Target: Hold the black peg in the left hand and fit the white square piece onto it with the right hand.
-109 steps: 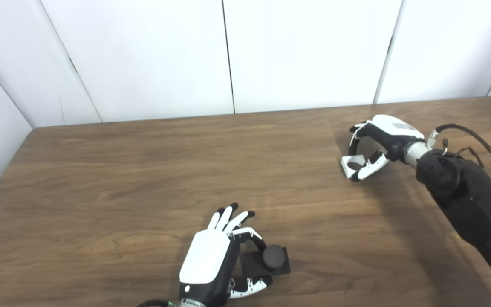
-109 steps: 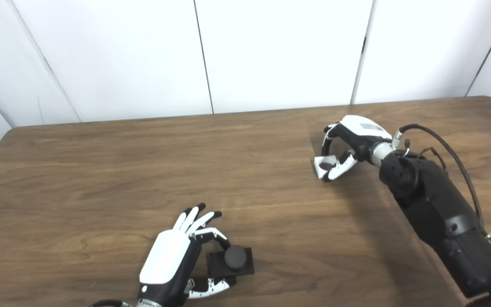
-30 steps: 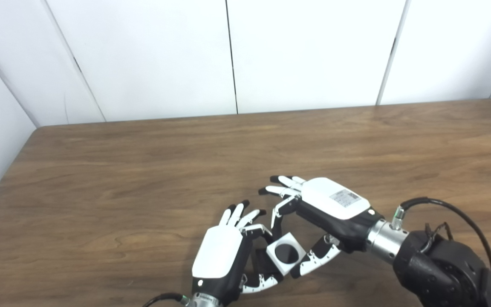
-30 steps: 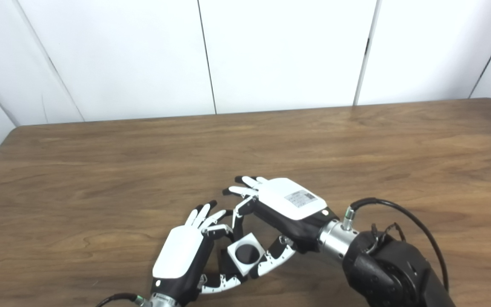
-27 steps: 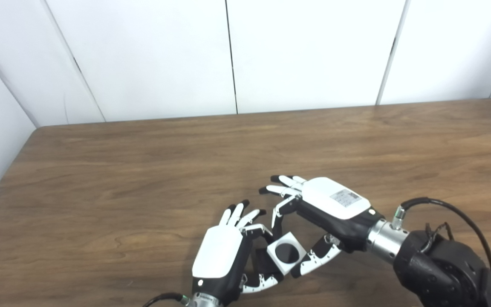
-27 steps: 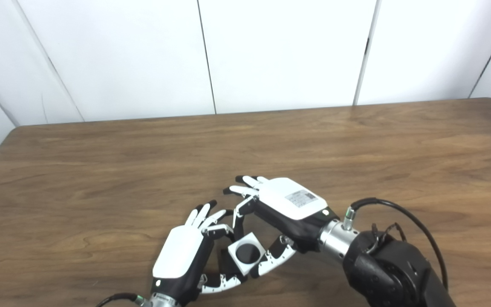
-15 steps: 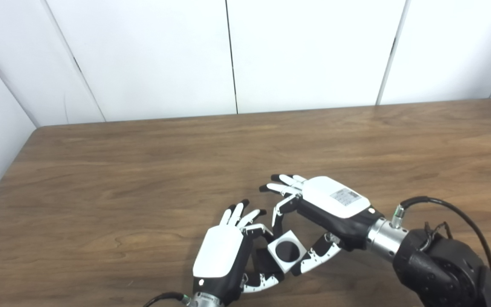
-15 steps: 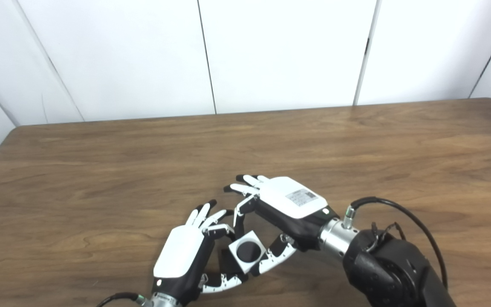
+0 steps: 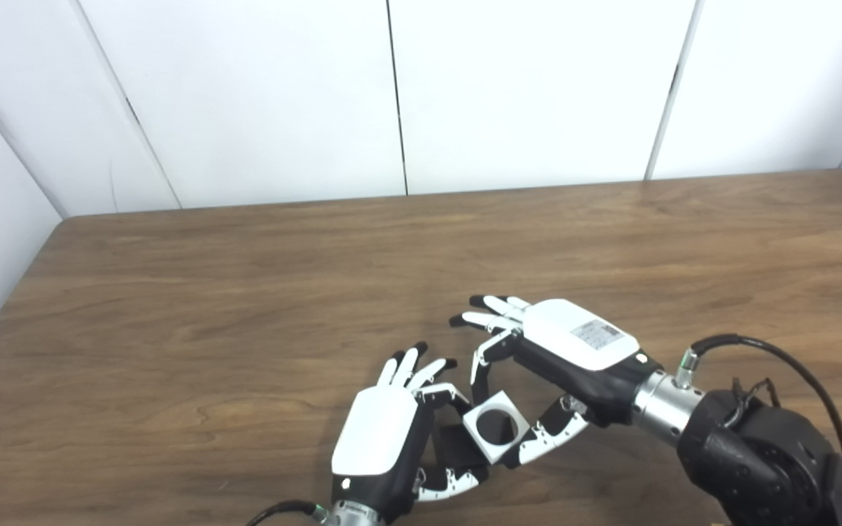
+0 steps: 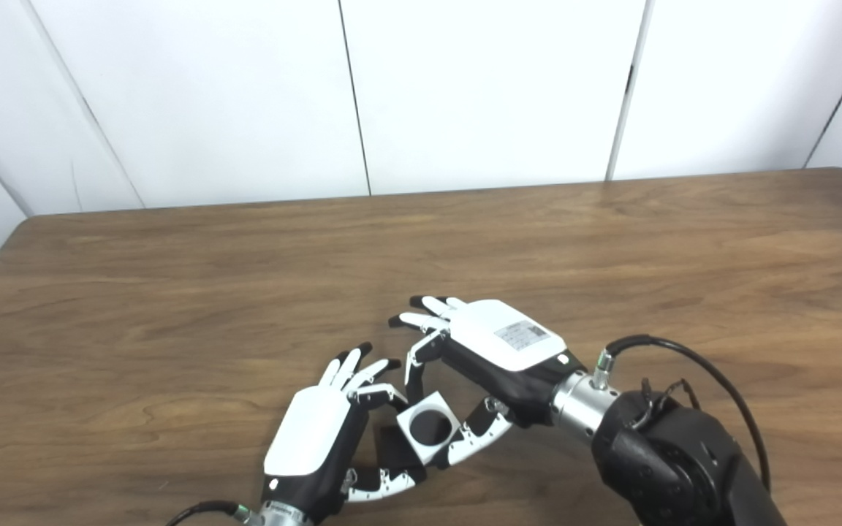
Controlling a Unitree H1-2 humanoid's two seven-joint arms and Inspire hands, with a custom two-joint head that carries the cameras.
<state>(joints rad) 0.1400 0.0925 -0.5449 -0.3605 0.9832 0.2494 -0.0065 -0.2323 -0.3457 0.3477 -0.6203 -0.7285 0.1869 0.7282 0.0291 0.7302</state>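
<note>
The black peg's square base (image 9: 454, 446) lies low on the wooden table (image 9: 245, 307), and my left hand (image 9: 379, 444) is shut on it with thumb and fingers at its left side. The white square piece (image 9: 494, 454), with a round hole through it, sits tilted over the peg, pinched between a finger and the thumb of my right hand (image 9: 571, 349). In the right eye view the hole of the white square piece (image 10: 427, 453) shows black; in the left eye view it looks dark too. The peg's post is hidden by the piece.
White wall panels (image 9: 523, 88) stand behind the table's far edge. The table's left edge (image 9: 4, 307) runs diagonally at the left. My right forearm with its cable (image 9: 757, 438) fills the lower right corner.
3.6 s ago my right hand was at the far right, shut on the white piece. Within the last second it has shifted slightly up and right with the piece. The left hand stays put.
</note>
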